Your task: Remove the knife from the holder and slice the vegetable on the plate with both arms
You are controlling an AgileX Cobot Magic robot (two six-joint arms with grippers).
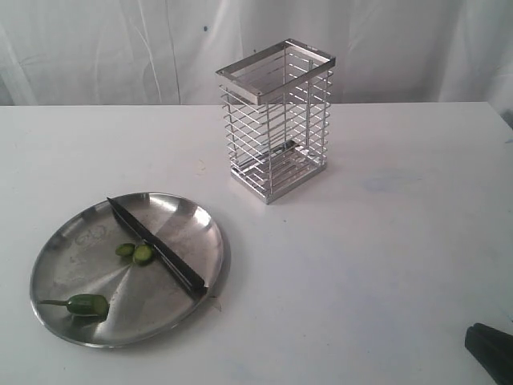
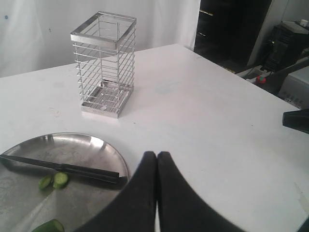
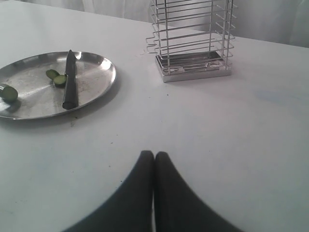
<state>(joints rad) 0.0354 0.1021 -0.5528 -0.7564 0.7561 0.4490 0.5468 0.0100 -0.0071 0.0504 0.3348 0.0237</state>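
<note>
The dark knife (image 1: 156, 245) lies flat across the steel plate (image 1: 180, 210), handle near the rim closest to the holder side. Beside its blade sit two cut green slices (image 1: 135, 253), and the stemmed rest of the vegetable (image 1: 84, 305) lies near the plate's front rim. The wire holder (image 1: 276, 120) stands upright behind the plate with nothing in it. My left gripper (image 2: 157, 155) is shut on nothing, held high, well away from the plate (image 2: 96, 147) and knife (image 2: 63, 168). My right gripper (image 3: 154, 154) is shut on nothing, well back from the plate (image 3: 104, 79) and knife (image 3: 70, 79).
A white table (image 1: 385, 241) carries everything, with a white curtain behind. A dark gripper tip (image 1: 490, 349) shows at the exterior view's lower right corner. Dark equipment (image 2: 285, 43) stands past the table's edge in the left wrist view.
</note>
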